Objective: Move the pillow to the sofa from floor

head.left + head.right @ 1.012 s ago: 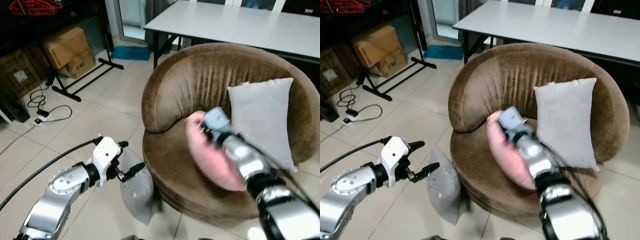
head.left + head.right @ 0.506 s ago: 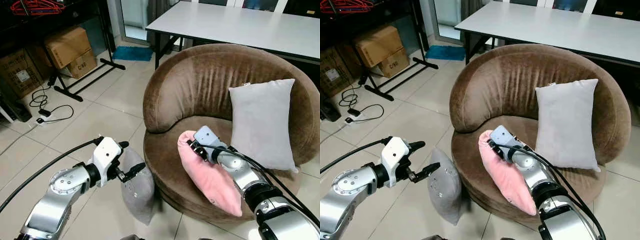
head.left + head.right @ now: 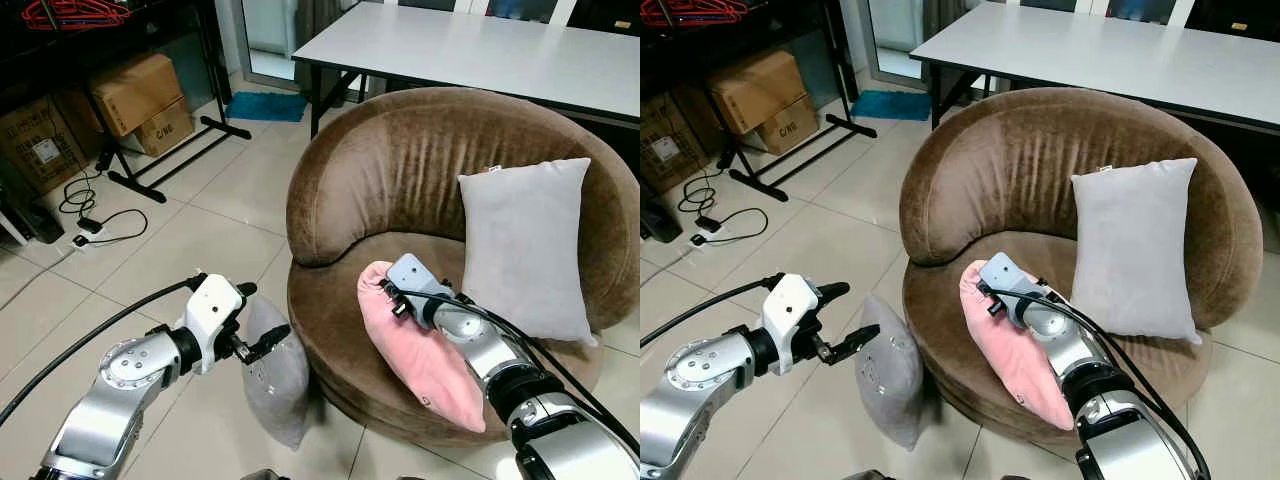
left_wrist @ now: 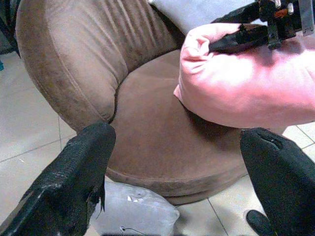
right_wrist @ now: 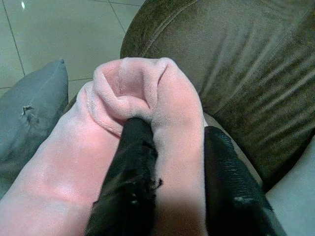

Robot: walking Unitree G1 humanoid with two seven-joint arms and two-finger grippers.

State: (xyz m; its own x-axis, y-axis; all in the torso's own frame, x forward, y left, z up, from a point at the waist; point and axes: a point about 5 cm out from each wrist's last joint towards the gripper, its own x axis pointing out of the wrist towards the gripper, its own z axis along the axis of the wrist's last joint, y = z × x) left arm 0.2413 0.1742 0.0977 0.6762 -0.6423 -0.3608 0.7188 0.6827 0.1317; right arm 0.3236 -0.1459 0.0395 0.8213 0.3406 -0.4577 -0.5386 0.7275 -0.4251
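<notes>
pink pillow [image 3: 420, 345]: lying on the sofa [image 3: 400, 170] seat, front part, one corner pinched by the right gripper [image 5: 172, 167]
left gripper [image 3: 262, 318]: fingers spread, holding nothing, over the floor [image 3: 190, 235] just beside the grey pillow [image 3: 275, 375]
grey pillow: on the floor, leaning against the sofa base
right gripper: fingers clamped on a bunched fold of pink pillow; right wrist view shows fabric squeezed between both fingers [image 5: 125, 187]
white pillow [image 3: 525, 245]: upright against the sofa back, right side
left wrist view: pink pillow's underside resting on the seat, right fingers on its top corner
eye views: boxes [image 3: 135, 95], cables [image 3: 95, 215], table [image 3: 470, 45] behind the sofa
</notes>
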